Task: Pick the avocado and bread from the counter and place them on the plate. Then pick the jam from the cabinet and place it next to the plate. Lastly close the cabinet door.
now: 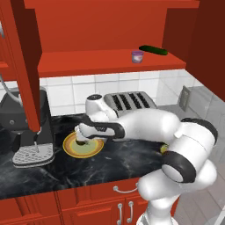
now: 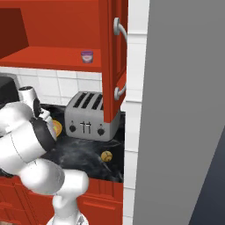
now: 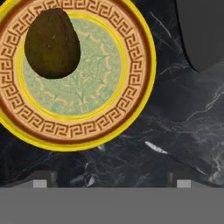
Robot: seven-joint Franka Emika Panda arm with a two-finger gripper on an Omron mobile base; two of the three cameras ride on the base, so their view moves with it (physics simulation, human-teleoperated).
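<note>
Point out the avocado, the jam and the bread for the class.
avocado [image 3: 52,43], hand view, centre of its dark skin.
jam [image 1: 137,56], left base view, middle of the jar.
bread [image 2: 106,156], right base view, its tan top.

You're getting flat, even rendered light in all three views, bright with no glare. The arm [image 1: 145,125] is casting only a soft shadow on the counter [image 1: 114,160]. Under the cabinet [image 1: 105,26] things are staying evenly lit. The plate [image 3: 131,109] is showing sharp, but the base views are looking slightly soft.
</note>
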